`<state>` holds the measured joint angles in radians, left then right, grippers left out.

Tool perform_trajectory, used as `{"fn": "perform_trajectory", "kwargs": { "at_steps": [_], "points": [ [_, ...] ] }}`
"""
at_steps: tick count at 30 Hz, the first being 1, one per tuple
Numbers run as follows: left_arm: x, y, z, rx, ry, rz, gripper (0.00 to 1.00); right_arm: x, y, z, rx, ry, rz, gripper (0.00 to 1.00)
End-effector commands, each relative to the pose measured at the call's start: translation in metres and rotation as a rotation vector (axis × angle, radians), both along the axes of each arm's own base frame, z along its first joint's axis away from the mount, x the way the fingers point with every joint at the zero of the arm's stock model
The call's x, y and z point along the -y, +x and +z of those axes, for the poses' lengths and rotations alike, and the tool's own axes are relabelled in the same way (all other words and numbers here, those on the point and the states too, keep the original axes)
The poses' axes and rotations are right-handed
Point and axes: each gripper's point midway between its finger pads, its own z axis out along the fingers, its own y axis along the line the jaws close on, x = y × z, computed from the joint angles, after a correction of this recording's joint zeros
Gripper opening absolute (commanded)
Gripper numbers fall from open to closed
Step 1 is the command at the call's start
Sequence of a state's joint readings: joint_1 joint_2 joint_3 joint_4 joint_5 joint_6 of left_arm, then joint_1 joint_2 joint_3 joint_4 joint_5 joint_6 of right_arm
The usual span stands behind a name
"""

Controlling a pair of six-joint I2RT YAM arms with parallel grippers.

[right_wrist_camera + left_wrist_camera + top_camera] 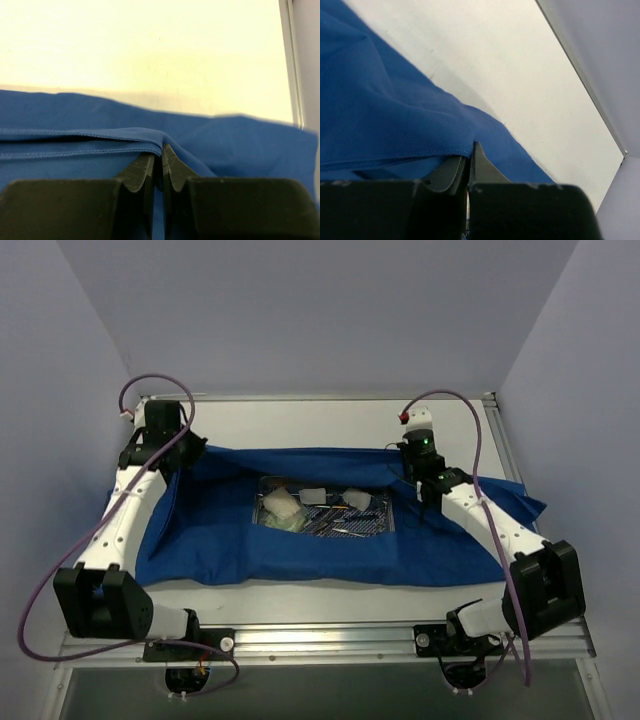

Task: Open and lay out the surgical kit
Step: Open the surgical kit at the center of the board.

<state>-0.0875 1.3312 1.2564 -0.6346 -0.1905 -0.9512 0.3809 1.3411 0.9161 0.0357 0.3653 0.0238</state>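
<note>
The blue cloth wrap [210,530] lies spread open on the table, with the steel wire-mesh tray [385,527] at its middle. In the tray lie white gauze pads [283,504], clear packets [357,499] and steel instruments [335,526]. My left gripper [188,453] is shut on the wrap's far left edge; the left wrist view shows its jaws pinching the hemmed blue cloth [395,120]. My right gripper [418,483] is shut on the wrap's far right edge; the right wrist view shows the hem [100,145] folded between its jaws.
The white table [300,425] shows bare behind the cloth, with a raised metal rim [320,396] along the back and the right side [290,60]. Grey walls enclose the table on three sides. Purple cables [470,440] loop over both arms.
</note>
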Motion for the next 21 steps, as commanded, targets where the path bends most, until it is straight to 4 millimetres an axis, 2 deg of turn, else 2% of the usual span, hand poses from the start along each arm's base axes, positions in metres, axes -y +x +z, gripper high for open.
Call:
{"fn": "perform_trajectory", "kwargs": {
  "at_steps": [1, 2, 3, 5, 6, 7, 8, 9, 10, 11, 12, 13, 14, 15, 16, 17, 18, 19, 20, 21],
  "points": [
    [-0.026, 0.055, 0.037, 0.142, 0.112, -0.056, 0.04, 0.012, 0.044, 0.025, 0.079, -0.144, 0.072, 0.00],
    [-0.025, 0.071, 0.054, 0.195, 0.115, -0.074, 0.04, 0.010, 0.051, 0.023, 0.068, -0.165, 0.102, 0.00],
    [-0.023, 0.087, 0.038, 0.166, 0.145, -0.123, 0.04, 0.007, 0.066, 0.020, 0.052, -0.195, 0.126, 0.00],
    [-0.016, 0.109, 0.037, 0.178, 0.156, -0.194, 0.04, 0.011, 0.083, 0.017, 0.025, -0.264, 0.170, 0.00],
    [-0.014, 0.131, 0.036, 0.180, 0.189, -0.234, 0.04, 0.011, 0.101, 0.013, 0.009, -0.266, 0.192, 0.00],
    [-0.013, 0.142, 0.034, 0.179, 0.208, -0.262, 0.04, 0.014, 0.109, 0.012, 0.002, -0.276, 0.193, 0.00],
    [-0.016, 0.149, 0.028, 0.150, 0.226, -0.265, 0.04, 0.018, 0.118, 0.009, -0.010, -0.296, 0.202, 0.00],
    [-0.035, 0.171, 0.028, 0.147, 0.259, -0.249, 0.03, 0.022, 0.128, -0.007, -0.045, -0.309, 0.207, 0.00],
    [-0.035, 0.183, 0.023, 0.144, 0.277, -0.271, 0.03, 0.031, 0.143, 0.005, -0.010, -0.319, 0.175, 0.00],
    [-0.036, 0.192, 0.022, 0.141, 0.291, -0.282, 0.03, 0.035, 0.152, 0.004, -0.014, -0.326, 0.170, 0.00],
    [-0.038, 0.213, 0.018, 0.153, 0.324, -0.307, 0.03, 0.038, 0.162, -0.012, -0.046, -0.344, 0.185, 0.00],
    [-0.038, 0.223, 0.017, 0.165, 0.340, -0.330, 0.03, 0.041, 0.177, 0.002, -0.001, -0.342, 0.178, 0.00],
    [-0.040, 0.233, 0.017, 0.177, 0.372, -0.356, 0.03, 0.040, 0.186, -0.013, -0.020, -0.346, 0.193, 0.00],
    [-0.039, 0.246, -0.008, 0.150, 0.362, -0.395, 0.03, 0.040, 0.193, -0.015, -0.017, -0.366, 0.219, 0.00],
    [-0.038, 0.259, 0.015, 0.213, 0.388, -0.409, 0.03, 0.037, 0.206, -0.005, 0.026, -0.365, 0.225, 0.00],
    [-0.036, 0.266, 0.014, 0.224, 0.402, -0.438, 0.03, 0.036, 0.213, -0.018, 0.012, -0.371, 0.238, 0.00],
    [-0.038, 0.276, -0.011, 0.195, 0.416, -0.466, 0.05, 0.036, 0.218, -0.021, 0.012, -0.383, 0.247, 0.00],
    [-0.038, 0.285, 0.006, 0.243, 0.441, -0.468, 0.09, 0.035, 0.226, -0.020, 0.033, -0.385, 0.237, 0.00],
    [-0.040, 0.290, 0.004, 0.250, 0.468, -0.486, 0.23, 0.036, 0.235, -0.025, 0.035, -0.389, 0.230, 0.00],
    [-0.045, 0.299, -0.014, 0.230, 0.484, -0.473, 0.27, 0.036, 0.243, -0.025, 0.055, -0.390, 0.220, 0.00]
  ]
}}
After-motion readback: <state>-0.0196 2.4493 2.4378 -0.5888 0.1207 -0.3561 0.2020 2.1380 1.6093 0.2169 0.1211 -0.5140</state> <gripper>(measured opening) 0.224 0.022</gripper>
